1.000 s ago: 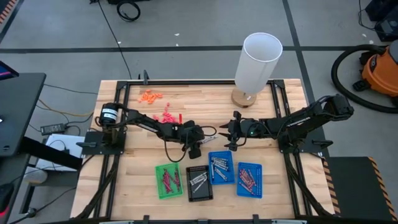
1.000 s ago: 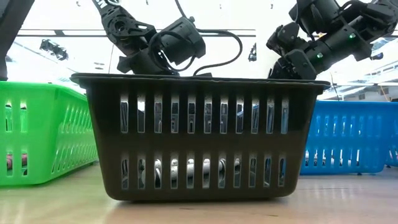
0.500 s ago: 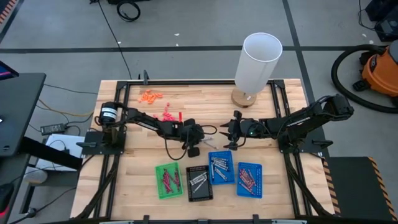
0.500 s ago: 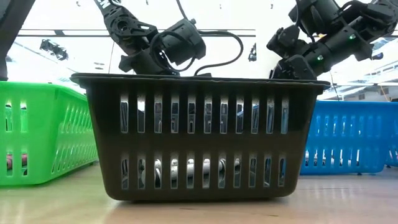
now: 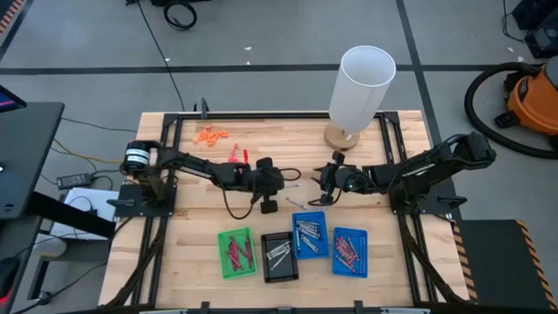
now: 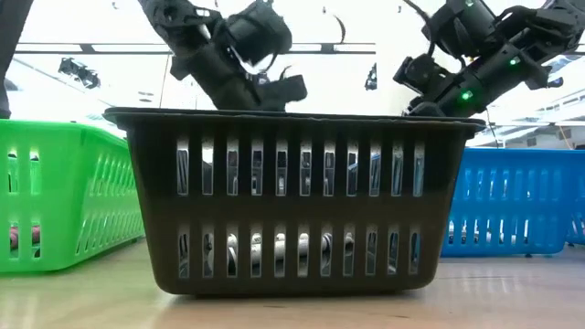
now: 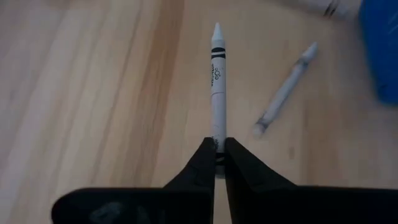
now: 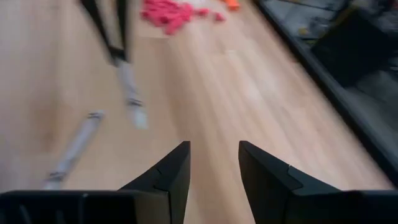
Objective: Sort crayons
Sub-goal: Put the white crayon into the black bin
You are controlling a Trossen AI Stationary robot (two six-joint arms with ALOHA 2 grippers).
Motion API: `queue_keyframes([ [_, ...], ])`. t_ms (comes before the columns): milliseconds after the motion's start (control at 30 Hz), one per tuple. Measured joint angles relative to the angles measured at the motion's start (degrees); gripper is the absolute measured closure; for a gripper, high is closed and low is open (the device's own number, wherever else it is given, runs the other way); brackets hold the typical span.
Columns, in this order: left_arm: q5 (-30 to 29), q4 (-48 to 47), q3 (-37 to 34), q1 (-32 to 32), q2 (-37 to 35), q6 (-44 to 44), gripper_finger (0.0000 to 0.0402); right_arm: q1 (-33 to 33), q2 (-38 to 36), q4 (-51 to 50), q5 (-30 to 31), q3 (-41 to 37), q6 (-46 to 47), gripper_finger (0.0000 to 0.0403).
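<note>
The left claw (image 7: 219,155) is clamped on only the rear end of a thin silvery-grey wax crayon (image 7: 217,93) above the pale wooden desk (image 5: 366,257), so the stick may pivot or slip during transfer to what appears to be the black slotted plastic basket (image 5: 279,257), while the right claw (image 8: 213,163), fingers apart, waits nearby.

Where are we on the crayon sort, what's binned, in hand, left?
Done: the green tray, black tray and two blue trays each hold crayons. In hand: the left gripper is shut on a silvery grey crayon above the table. Left: another grey crayon lies loose on the wood nearby. The right gripper is open and empty over the table.
</note>
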Motion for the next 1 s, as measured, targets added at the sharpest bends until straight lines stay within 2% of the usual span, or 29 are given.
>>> queue_keyframes([
  [100, 0.08, 1.91, 0.0, -0.91, -2.91, 1.56, 0.0388, -0.4, -0.45, -0.22, 4.2, 0.0, 0.59, 0.0262],
  [200, 1.23, 3.79, 0.12, -2.89, -5.13, 2.13, 0.0382, -0.38, -1.91, -1.69, 5.67, 0.0, 1.87, 0.0265],
  [333, 7.23, 3.95, 0.17, -6.2, -6.76, 1.66, 0.0379, -0.43, -4.64, -4.44, 11.29, 0.02, 3.25, 0.0267],
  [467, 13.57, 4.31, 0.2, -9.34, -6.88, -5.87, 0.0378, -0.47, -6.9, -7.7, 15.2, 0.0, 5.5, 0.0267],
  [600, 16.86, 3.57, 0.2, -13.01, -6.88, -13.72, 0.0377, -0.76, -8.09, -9.42, 14.18, 0.0, 7.05, 0.0267],
  [733, 17.42, 1.98, 0.2, -16.68, -6.88, -20.69, 0.0377, -0.73, -7.56, -9.82, 9.38, 0.0, 8.52, 0.0266],
  [1000, 17.25, -1.95, 0.24, -21.27, -5.66, -24.41, 0.0377, -0.63, -7.85, -7.94, 8.13, 0.0, 11.82, 0.0268],
])
